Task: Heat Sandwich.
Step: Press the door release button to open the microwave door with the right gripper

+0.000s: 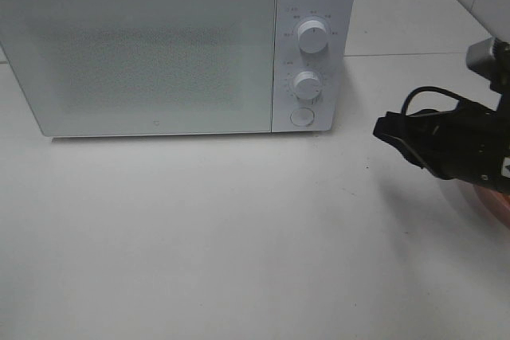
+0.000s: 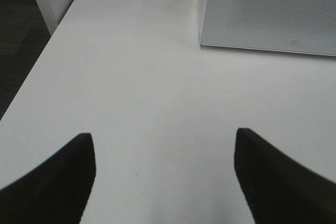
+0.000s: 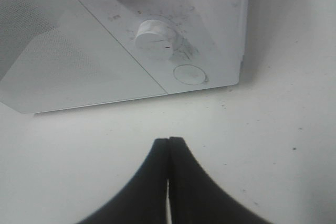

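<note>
Right claw (image 1: pixel 382 128), pressed together, hangs over the white table (image 1: pixel 239 260) beside the microwave (image 1: pixel 159 53), at its control-panel end, near the round button (image 1: pixel 303 117). From the left wrist, the left claw (image 2: pixel 164 135) stands spread wide above the table, the microwave's front corner ahead. From the right wrist, the meeting tips face the microwave's lower dial (image 3: pixel 154 39). Where the sandwich is, I cannot tell.

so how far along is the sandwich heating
The microwave door is shut, and no sandwich shows anywhere, so whether it's inside I can't tell. In hand: the right gripper, shut, faces the round button below the lower dial. The left gripper hangs open over the table. Still to do: likely pressing or turning a control.
</note>
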Controlling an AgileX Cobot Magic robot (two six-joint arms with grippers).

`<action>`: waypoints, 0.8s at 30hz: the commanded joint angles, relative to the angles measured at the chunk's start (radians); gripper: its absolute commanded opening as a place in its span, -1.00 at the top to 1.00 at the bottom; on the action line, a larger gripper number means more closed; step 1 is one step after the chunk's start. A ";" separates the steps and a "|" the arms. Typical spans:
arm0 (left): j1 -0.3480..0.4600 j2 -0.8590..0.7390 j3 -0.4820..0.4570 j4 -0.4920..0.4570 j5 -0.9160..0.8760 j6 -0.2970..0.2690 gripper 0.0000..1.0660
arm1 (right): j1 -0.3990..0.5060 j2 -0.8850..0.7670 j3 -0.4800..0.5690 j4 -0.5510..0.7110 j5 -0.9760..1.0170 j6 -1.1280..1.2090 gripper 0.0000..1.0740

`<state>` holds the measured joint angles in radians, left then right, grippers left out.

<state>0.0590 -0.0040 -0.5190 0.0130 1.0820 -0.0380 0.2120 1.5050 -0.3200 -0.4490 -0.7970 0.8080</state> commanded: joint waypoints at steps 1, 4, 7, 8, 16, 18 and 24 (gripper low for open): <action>-0.007 -0.004 0.003 0.000 -0.013 0.001 -0.33 | 0.072 0.064 -0.050 0.077 -0.016 0.012 1.00; -0.007 -0.004 0.003 0.000 -0.013 0.001 -0.33 | 0.121 0.133 -0.099 0.149 -0.017 0.012 1.00; -0.007 -0.004 0.003 0.000 -0.013 0.001 -0.33 | 0.155 0.226 -0.161 0.205 -0.019 0.012 1.00; -0.007 -0.004 0.003 0.000 -0.013 0.001 -0.33 | 0.161 0.248 -0.175 0.208 -0.019 0.012 1.00; -0.007 -0.004 0.003 0.000 -0.013 0.001 -0.33 | 0.178 0.379 -0.274 0.284 -0.020 0.008 1.00; -0.007 -0.004 0.003 0.000 -0.013 0.001 -0.33 | 0.178 0.402 -0.291 0.324 -0.020 -0.014 1.00; -0.007 -0.004 0.003 0.000 -0.013 0.001 -0.33 | 0.178 0.465 -0.357 0.349 -0.018 -0.065 1.00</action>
<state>0.0590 -0.0040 -0.5190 0.0130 1.0820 -0.0380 0.3860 1.9610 -0.6570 -0.1090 -0.8020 0.7640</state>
